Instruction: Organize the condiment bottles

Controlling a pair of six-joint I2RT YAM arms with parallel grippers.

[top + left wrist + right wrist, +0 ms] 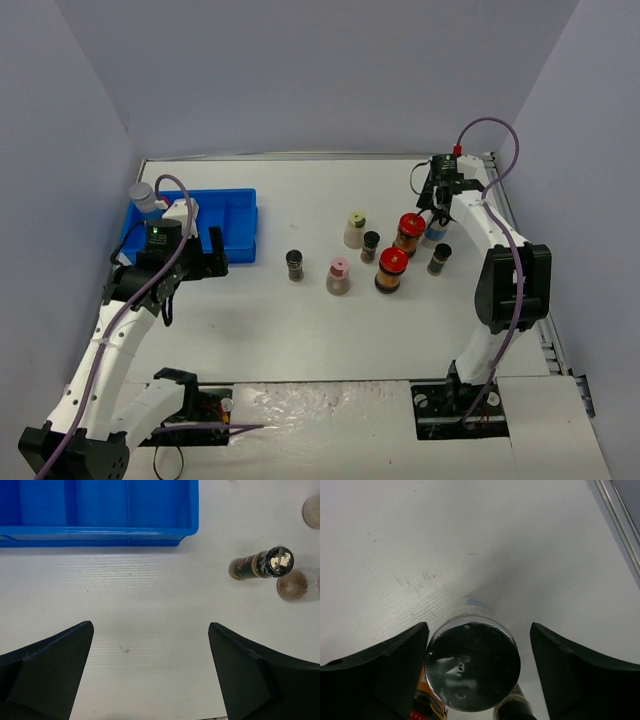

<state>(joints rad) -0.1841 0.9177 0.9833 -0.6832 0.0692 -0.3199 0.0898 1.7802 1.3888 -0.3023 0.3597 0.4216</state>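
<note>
Several jars stand mid-table: a yellow-green-capped one (355, 229), a pink-capped one (338, 275), two red-lidded ones (407, 233) (390, 268) and three black-capped ones (294, 264) (370, 246) (439, 259). My right gripper (437, 205) is open over a silver-lidded, blue-label jar (434, 234). In the right wrist view its lid (472, 666) sits between the fingers, nearer the left one, and my right gripper (479, 630) is not closed on it. My left gripper (218, 255) is open and empty over bare table (150, 630). Another silver-lidded jar (145, 197) stands at the blue bin's far left.
The blue bin (235, 215) lies at the left, its near wall showing in the left wrist view (100, 530). That view also shows a black-capped jar (265, 563) and the pink-capped jar (295, 585) to the right. Walls enclose the table.
</note>
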